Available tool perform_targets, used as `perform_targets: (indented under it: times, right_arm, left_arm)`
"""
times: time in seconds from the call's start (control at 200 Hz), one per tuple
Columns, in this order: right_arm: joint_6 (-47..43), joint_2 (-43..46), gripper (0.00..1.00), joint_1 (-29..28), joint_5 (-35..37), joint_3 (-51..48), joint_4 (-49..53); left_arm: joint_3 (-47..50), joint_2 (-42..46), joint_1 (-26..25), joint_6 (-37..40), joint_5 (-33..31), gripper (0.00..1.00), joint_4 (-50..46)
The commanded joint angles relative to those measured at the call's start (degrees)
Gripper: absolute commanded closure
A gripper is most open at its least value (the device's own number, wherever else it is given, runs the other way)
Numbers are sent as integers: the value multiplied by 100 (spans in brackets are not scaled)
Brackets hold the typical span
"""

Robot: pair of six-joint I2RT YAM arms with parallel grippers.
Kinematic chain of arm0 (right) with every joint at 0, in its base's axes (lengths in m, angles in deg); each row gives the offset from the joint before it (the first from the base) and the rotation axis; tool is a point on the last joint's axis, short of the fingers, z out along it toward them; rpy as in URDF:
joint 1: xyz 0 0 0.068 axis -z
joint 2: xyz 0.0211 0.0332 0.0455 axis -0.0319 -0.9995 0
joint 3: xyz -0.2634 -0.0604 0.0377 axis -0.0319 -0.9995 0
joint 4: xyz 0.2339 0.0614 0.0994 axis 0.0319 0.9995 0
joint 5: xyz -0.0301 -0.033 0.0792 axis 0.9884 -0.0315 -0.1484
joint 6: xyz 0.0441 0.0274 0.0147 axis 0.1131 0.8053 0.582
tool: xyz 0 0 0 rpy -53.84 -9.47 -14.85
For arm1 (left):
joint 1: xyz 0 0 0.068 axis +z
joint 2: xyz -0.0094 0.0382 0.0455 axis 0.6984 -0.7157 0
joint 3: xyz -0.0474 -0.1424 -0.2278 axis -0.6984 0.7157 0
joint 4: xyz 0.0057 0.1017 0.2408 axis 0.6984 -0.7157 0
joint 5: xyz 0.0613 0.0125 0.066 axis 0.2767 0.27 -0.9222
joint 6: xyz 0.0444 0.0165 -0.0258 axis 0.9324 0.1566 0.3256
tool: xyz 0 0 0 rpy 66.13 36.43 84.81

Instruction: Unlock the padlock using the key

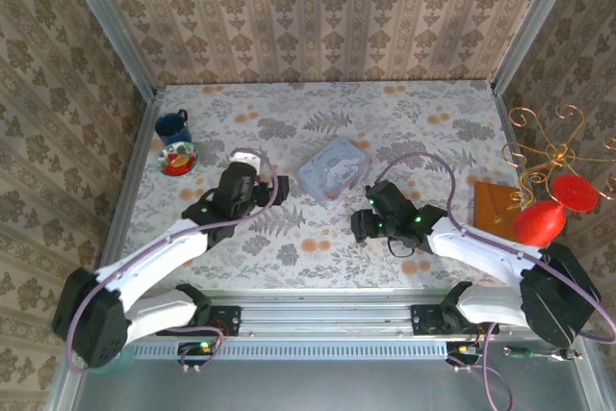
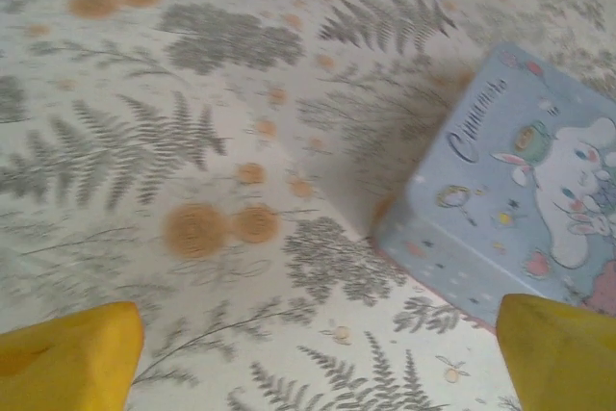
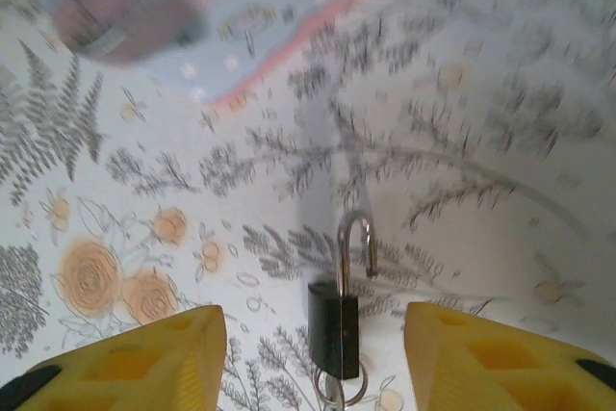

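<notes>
The padlock [image 3: 334, 329] is a small black block lying on the floral tablecloth, and one leg of its silver shackle [image 3: 354, 243] stands free of the body. A metal ring [image 3: 339, 394] hangs at its lower end; the key itself is cut off by the frame edge. My right gripper [image 3: 313, 339] is open, a yellow finger on either side of the padlock and clear of it. In the top view my right gripper [image 1: 366, 223] sits just right of centre. My left gripper [image 2: 318, 334] is open over bare cloth, left of the blue-grey cartoon tin [image 2: 520, 209].
The tin [image 1: 334, 170] lies mid-table between the two arms. A blue mug [image 1: 174, 125] and a small bowl [image 1: 177, 158] stand at the back left. A wooden board [image 1: 496, 207], a red object [image 1: 539, 223] and a gold wire stand [image 1: 553, 146] crowd the right edge.
</notes>
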State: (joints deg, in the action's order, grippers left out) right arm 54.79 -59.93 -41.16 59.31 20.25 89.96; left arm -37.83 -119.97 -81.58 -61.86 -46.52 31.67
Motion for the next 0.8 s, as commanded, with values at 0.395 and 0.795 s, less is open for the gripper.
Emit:
perform_targets:
  times: [0.395, 0.795]
  right_arm:
    - [-2421, 445, 0, 138, 4119, -36, -1082]
    - [-3783, 74, 0, 1404, 3512, -1538, -4210]
  left_arm:
    - [2001, 1260, 1361, 2947, -2738, 0, 2412]
    - [2291, -153, 2438, 2875, -968, 0, 3777]
